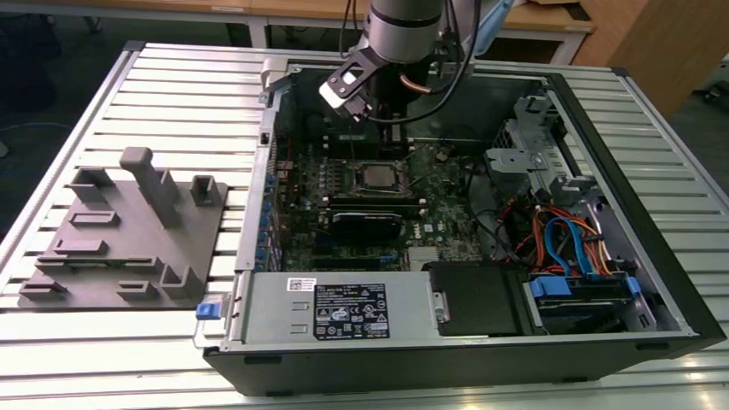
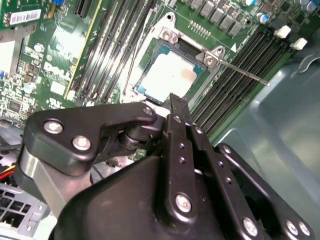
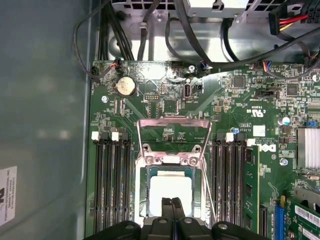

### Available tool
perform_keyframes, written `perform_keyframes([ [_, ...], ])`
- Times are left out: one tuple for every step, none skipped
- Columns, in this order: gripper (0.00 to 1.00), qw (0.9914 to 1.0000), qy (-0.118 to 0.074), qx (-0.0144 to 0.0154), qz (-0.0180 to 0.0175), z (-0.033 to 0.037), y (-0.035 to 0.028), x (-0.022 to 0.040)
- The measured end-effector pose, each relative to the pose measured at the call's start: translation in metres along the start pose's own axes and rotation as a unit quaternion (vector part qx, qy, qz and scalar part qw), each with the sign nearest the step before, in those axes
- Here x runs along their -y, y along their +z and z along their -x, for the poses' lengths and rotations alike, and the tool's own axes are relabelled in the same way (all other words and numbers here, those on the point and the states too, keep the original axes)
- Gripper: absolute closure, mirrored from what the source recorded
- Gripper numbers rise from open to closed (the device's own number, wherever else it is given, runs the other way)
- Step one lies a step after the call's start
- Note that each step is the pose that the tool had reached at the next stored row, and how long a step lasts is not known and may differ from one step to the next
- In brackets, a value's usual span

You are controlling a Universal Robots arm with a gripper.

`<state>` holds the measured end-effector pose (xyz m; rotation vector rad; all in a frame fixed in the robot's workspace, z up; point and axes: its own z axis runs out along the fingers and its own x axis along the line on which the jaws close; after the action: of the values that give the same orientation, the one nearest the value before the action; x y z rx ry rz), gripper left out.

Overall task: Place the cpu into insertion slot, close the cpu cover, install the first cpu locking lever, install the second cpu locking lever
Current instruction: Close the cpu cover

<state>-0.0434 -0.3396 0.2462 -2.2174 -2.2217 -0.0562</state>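
- One grey metal robot arm (image 1: 405,26) enters from the far edge of the exterior view. It reaches down into one open black computer case (image 1: 479,359), which lies on its side on the slatted aluminium worktop (image 1: 171,77).
- One black two-fingered tool (image 2: 176,100) is carried at the wrist and pointed down at the green motherboard (image 3: 165,100). In both wrist views its fingers are pressed together, tip to tip.
- One small flat square pale silver-grey cpu (image 3: 170,187) lies seated in one square dark insertion slot (image 3: 141,185) with a silvery rim, near the middle of the board.
- The fingertips of the tool (image 3: 172,201) sit over the edge of the cpu face. Whether they touch it cannot be told.
- One thin square silver cpu cover (image 3: 172,121), a frame with a large window, stands tilted up from its hinge side and is not lying over the chip.
- There are two thin wire locking levers (image 2: 245,74), one along each side of the socket. In the second wrist view one of them sticks out over the memory slots.
- Two banks of long black memory slots (image 3: 112,185) flank the socket, one on each side.
- One round silver coin cell (image 3: 125,86) sits on the board beyond the cover.
- One grey moulded fixture plate (image 1: 114,248) rests on the worktop on the exterior view's left, apart from the case.
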Motion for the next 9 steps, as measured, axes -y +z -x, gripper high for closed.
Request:
perform_keyframes([
  [0.89,1.0,0.0,0.0,-0.0018,0.0,0.0,-0.0005],
  [0.89,1.0,0.0,0.0001,-0.0023,0.0001,-0.0001,-0.0007],
  [0.89,1.0,0.0,0.0001,-0.0024,0.0,-0.0001,-0.0009],
  [0.89,1.0,0.0,0.0,-0.0024,0.0,0.0,-0.001],
  [0.89,1.0,0.0,0.0,-0.0024,0.0,0.0,-0.001],
  [0.89,1.0,0.0,0.0,-0.0024,0.0,0.0,-0.0011],
  [0.89,1.0,0.0,0.0,-0.0024,0.0,0.0,-0.0011],
  [0.89,1.0,0.0,0.0001,-0.0024,0.0,-0.0001,-0.0011],
  [0.89,1.0,0.0,0.0002,-0.0025,0.0,-0.0006,-0.0011],
])
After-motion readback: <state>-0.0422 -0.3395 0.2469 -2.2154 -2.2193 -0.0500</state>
